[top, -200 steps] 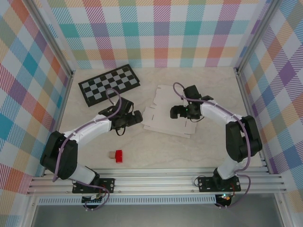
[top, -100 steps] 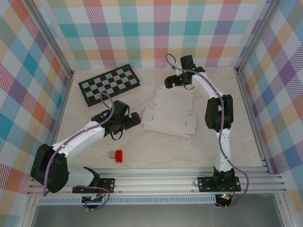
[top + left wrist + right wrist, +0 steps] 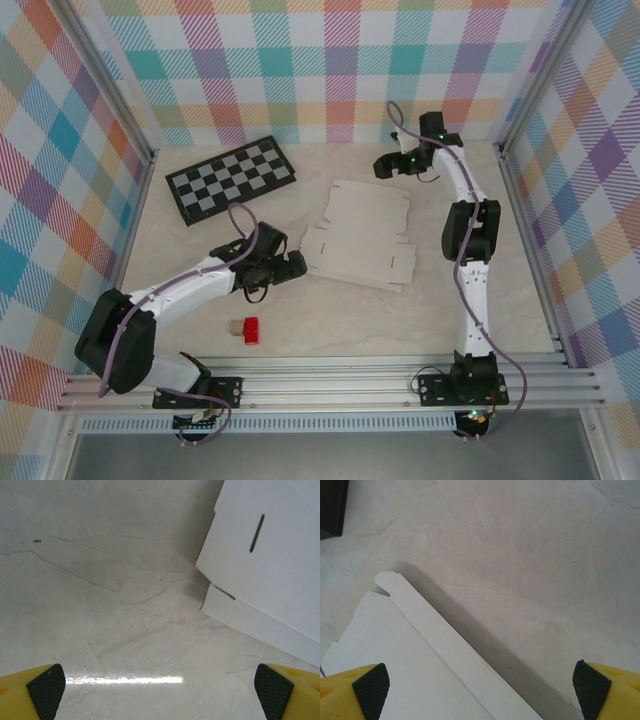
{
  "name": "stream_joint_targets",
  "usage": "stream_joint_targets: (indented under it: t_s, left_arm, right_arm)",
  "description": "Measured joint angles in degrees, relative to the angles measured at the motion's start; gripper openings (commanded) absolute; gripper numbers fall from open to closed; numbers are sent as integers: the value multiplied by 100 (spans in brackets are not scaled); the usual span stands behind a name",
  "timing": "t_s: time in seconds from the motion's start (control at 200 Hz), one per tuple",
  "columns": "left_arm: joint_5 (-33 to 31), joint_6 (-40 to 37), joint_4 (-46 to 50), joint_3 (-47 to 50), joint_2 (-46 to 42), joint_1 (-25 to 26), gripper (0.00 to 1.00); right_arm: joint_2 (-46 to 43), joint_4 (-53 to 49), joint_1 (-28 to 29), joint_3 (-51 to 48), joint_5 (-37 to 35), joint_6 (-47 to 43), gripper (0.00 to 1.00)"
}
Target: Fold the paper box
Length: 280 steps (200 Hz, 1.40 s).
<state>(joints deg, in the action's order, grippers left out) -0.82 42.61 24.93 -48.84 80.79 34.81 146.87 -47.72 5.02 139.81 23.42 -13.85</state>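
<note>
Paper box [image 3: 358, 236] lies flat and unfolded on the table [image 3: 400, 320], every fold left to do, while left gripper [image 3: 296, 267] and right gripper [image 3: 379, 166] gape empty.

One paper box [image 3: 360, 240] lies flat between two grippers: the left gripper [image 3: 297, 264] is just off its left edge, and the right gripper [image 3: 382, 166] is past its far right corner. One checkerboard [image 3: 230, 178] lies beyond the left gripper. Two small blocks sit side by side on that gripper's base side: one red block [image 3: 251, 330] and one tan block [image 3: 236, 327].
</note>
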Motion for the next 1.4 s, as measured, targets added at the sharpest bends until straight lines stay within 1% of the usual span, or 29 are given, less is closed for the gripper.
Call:
stream_joint_targets:
  t_s: [0.23, 0.35, 0.51, 0.555, 0.62, 0.695, 0.775, 0.895, 0.99, 1.095, 1.18, 1.34, 1.4]
  left_arm:
    - [35, 0, 2, -52, 326, 133, 100]
    - [37, 0, -2, -188, 407, 144, 100]
    - [35, 0, 0, -271, 428, 144, 100]
    - [35, 0, 0, -273, 428, 144, 100]
    - [33, 0, 2, -273, 431, 144, 100]
    - [31, 0, 2, -273, 433, 144, 100]
    - [31, 0, 4, -273, 433, 144, 100]
    - [15, 0, 7, -273, 433, 144, 100]
    - [13, 0, 7, -275, 446, 144, 100]
    - [15, 0, 2, -280, 538, 144, 100]
    - [17, 0, 0, -289, 649, 144, 100]
    - [17, 0, 2, -343, 737, 144, 100]
    - [15, 0, -11, -367, 737, 144, 100]
  right_arm:
    - [365, -284, -260, 24, 525, -85, 76]
    - [461, -459, -361, 24, 802, -122, 63]
    - [461, -595, -448, 22, 1211, -212, 55]
    - [461, -643, -463, 9, 1296, -219, 55]
    - [461, -680, -479, -24, 1386, -256, 59]
    - [461, -702, -498, -101, 1423, -302, 60]
    - [461, -739, -538, -142, 1419, -315, 63]
    - [461, -717, -614, -142, 1416, -315, 63]
    - [461, -717, -758, -149, 1416, -284, 59]
    - [459, -656, -916, -227, 1416, -251, 52]
    - [459, -623, -1016, -378, 1414, -260, 44]
    - [457, -632, -1047, -503, 1510, -254, 41]
    - [457, -614, -1027, -549, 1547, -251, 37]
